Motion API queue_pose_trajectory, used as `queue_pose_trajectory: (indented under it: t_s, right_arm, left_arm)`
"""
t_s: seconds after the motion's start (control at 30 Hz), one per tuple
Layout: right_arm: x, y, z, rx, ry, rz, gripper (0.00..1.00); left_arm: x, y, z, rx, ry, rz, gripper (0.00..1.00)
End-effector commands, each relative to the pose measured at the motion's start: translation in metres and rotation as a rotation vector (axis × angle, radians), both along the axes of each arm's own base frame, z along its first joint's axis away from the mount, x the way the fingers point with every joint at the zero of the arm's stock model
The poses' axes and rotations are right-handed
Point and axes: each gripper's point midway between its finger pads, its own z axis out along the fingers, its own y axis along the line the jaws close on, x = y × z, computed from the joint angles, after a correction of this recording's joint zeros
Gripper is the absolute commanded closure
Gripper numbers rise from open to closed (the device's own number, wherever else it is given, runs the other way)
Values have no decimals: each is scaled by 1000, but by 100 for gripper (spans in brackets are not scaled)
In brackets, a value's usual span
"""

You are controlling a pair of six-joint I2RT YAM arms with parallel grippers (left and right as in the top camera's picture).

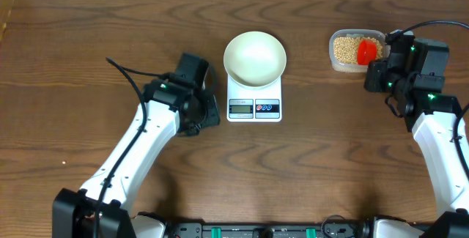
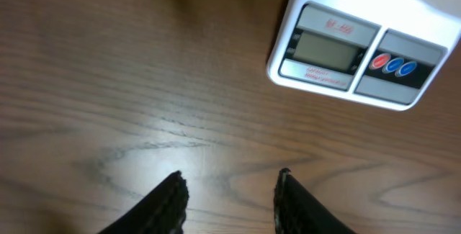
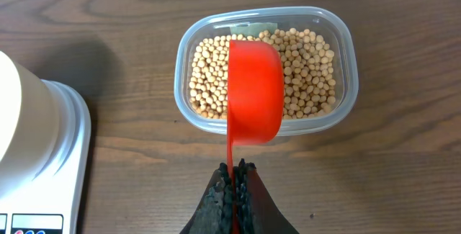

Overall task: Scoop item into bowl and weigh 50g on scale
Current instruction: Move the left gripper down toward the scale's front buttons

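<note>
While right hand (image 3: pixel 234 175) pinches red scoop (image 3: pixel 253 90) over beans (image 3: pixel 310 68), left hand (image 2: pixel 230 182) part-open, empty.

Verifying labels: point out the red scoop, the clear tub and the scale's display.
red scoop (image 3: pixel 253 93): right wrist view, middle of its cup.
clear tub (image 3: pixel 352 83): right wrist view, right wall.
scale's display (image 2: pixel 328 49): left wrist view, centre of the screen.
</note>
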Motion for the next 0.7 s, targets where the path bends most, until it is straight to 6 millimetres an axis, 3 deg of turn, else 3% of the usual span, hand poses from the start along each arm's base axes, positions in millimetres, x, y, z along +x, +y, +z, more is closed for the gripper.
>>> queue_pose_trajectory:
  t_s: [0.0, 0.33, 0.67]
  right_arm:
    - [3, -2, 8, -8, -21, 7, 99]
    - [3, -2, 7, -7, -18, 8, 99]
    - [2, -2, 7, -7, -17, 8, 99]
  left_arm:
    - [-8, -8, -16, 8, 10, -47, 67]
    - [17, -56, -22, -73, -189, -83, 91]
    - [28, -78, -23, -133, -266, -72, 93]
